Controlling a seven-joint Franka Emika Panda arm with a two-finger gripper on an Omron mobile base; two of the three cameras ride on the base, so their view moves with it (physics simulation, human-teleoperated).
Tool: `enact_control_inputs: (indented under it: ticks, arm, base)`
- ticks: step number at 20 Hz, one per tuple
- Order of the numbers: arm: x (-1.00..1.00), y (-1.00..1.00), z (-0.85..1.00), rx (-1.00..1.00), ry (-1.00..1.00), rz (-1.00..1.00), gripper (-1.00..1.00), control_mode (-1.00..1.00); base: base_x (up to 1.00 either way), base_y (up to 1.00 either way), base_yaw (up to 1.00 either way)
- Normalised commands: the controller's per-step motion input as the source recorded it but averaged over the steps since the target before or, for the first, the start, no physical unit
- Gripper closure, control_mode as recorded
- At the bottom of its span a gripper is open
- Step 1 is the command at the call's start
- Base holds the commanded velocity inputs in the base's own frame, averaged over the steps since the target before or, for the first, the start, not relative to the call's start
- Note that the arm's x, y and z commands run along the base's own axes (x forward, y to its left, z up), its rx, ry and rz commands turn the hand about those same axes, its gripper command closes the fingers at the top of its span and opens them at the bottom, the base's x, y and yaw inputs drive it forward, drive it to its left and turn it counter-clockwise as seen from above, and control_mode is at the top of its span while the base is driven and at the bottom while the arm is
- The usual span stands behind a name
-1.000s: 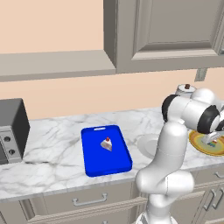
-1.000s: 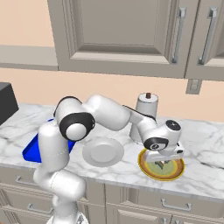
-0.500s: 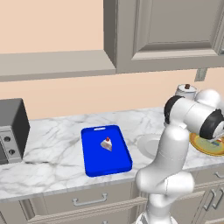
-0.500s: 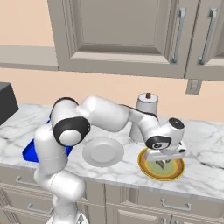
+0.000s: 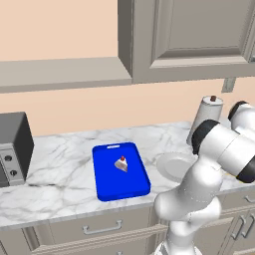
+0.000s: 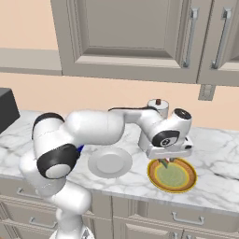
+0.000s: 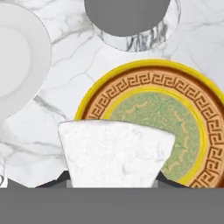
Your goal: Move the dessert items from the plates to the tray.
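A white-topped cake wedge (image 7: 116, 153) fills the lower middle of the hand view, and its sides sit between the fingers, which it hides. My gripper (image 6: 165, 159) is shut on this wedge and hangs just above the yellow-orange plate (image 6: 173, 176) (image 7: 192, 118), whose greenish centre lies bare. The pale grey-white plate (image 6: 110, 162) (image 5: 172, 167) (image 7: 17, 57) beside it holds nothing. On the blue tray (image 5: 107, 177), left of the plates, rests the white-pink wedge with a cherry (image 5: 121, 163).
A white marbled canister (image 6: 158, 109) (image 5: 206, 117) (image 7: 131, 17) stands behind the plates by the wall. A dark appliance (image 5: 12, 147) occupies the counter's left end. Wall cabinets hang overhead. Bare marble lies between the appliance and the tray.
The gripper has risen a little off the yellow-orange plate with the wedge between its fingers, and the arm's elbow has swung. The tray, the plates and the cherry wedge have stayed put.
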Motion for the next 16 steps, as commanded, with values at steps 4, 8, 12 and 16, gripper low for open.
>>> enact_control_inputs:
  ticks: [4,8,12,16]
  arm:
    - [0.00,0.80,0.15,-0.01,0.00,-0.02,1.00,-1.00]
    - [0.00,0.92,0.22,-0.07,0.00,-0.04,1.00,-1.00]
    - [0.00,1.00,0.29,-0.09,0.00,-0.04,1.00,-1.00]
    - [0.00,1.00,0.28,-0.09,0.00,-0.04,1.00,-1.00]
  base:
    - [0.00,0.00,0.00]
    - [0.00,0.00,0.00]
    - [0.00,0.00,0.00]
    - [0.00,0.00,0.00]
